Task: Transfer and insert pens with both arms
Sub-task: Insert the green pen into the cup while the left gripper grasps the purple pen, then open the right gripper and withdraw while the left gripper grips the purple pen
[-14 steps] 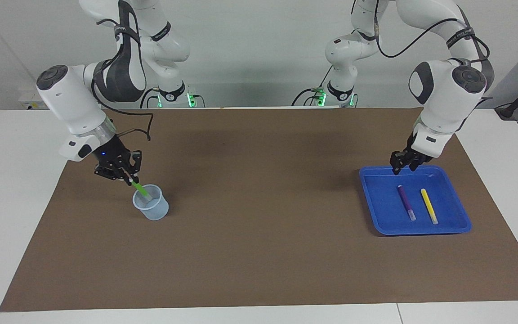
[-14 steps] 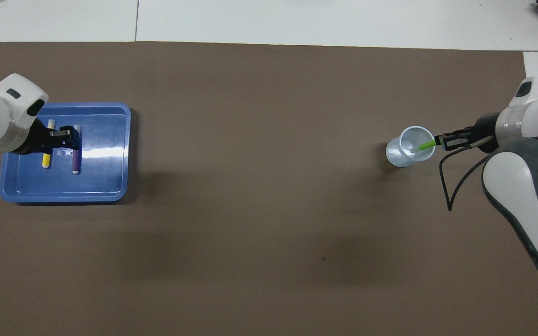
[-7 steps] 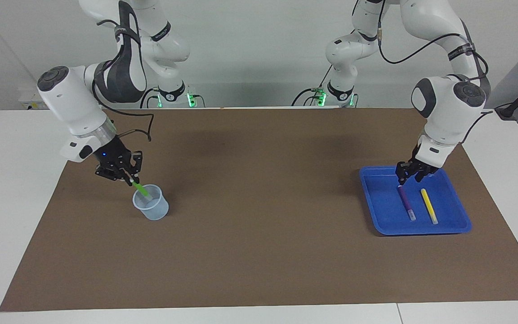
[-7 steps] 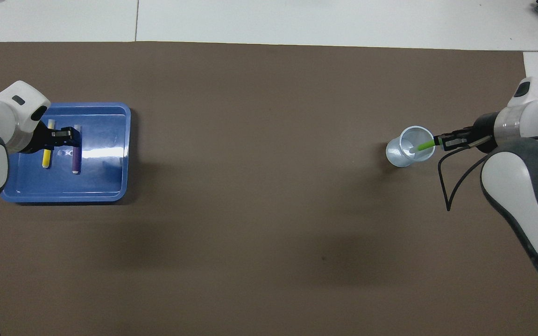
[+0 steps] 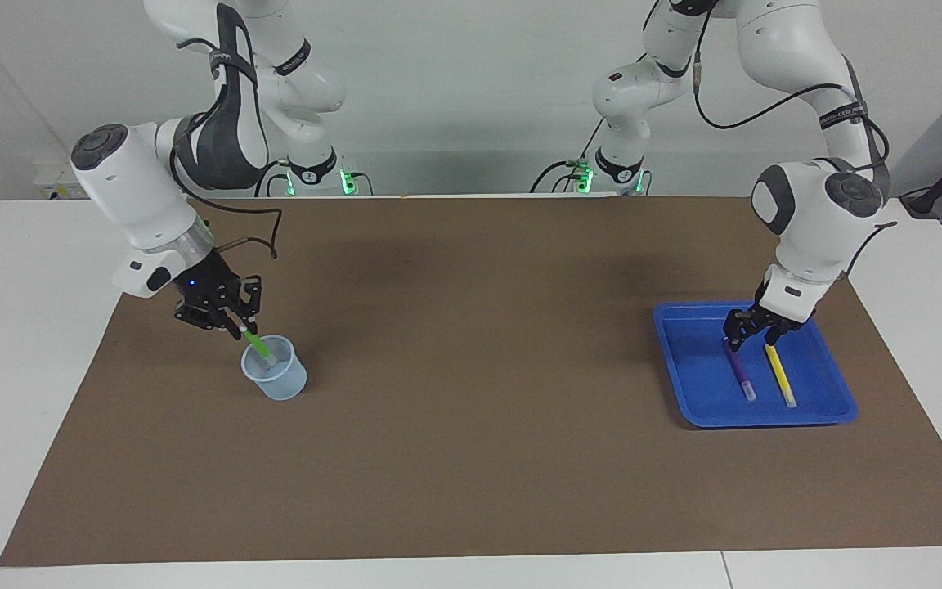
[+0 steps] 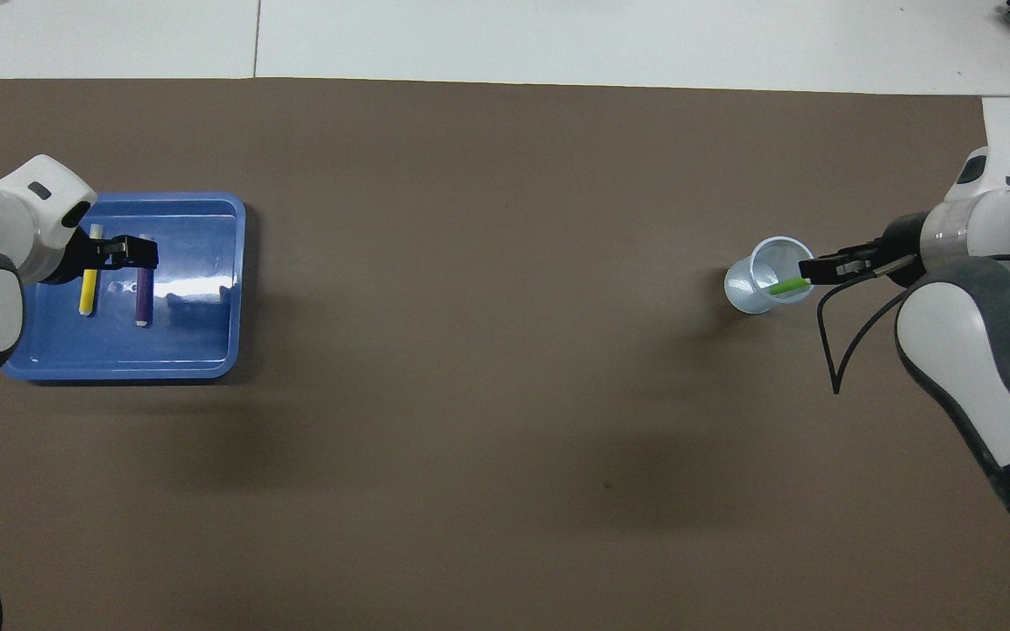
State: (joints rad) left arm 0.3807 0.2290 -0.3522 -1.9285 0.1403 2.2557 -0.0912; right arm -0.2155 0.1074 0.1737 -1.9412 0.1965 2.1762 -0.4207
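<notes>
The green pen [image 5: 258,347] [image 6: 787,287] leans in a pale translucent cup [image 5: 279,384] [image 6: 746,289], its upper end on the rim. My right gripper [image 5: 234,325] [image 6: 812,267] is just above that end, open, the pen slipped off its line. The purple pen [image 5: 739,372] [image 6: 144,298] and yellow pen [image 5: 780,375] [image 6: 87,294] lie side by side in the blue tray [image 5: 684,360] [image 6: 198,333]. My left gripper [image 5: 751,334] [image 6: 124,252] hangs low over the pens' middles, open, holding nothing.
A brown mat [image 5: 471,425] covers the table between the cup at the right arm's end and the tray at the left arm's end. A black cable [image 6: 834,350] loops from the right wrist near the cup.
My left gripper came down toward the tray over the pens' middles and spread wider. My right gripper opened, and the green pen dropped lower into the cup.
</notes>
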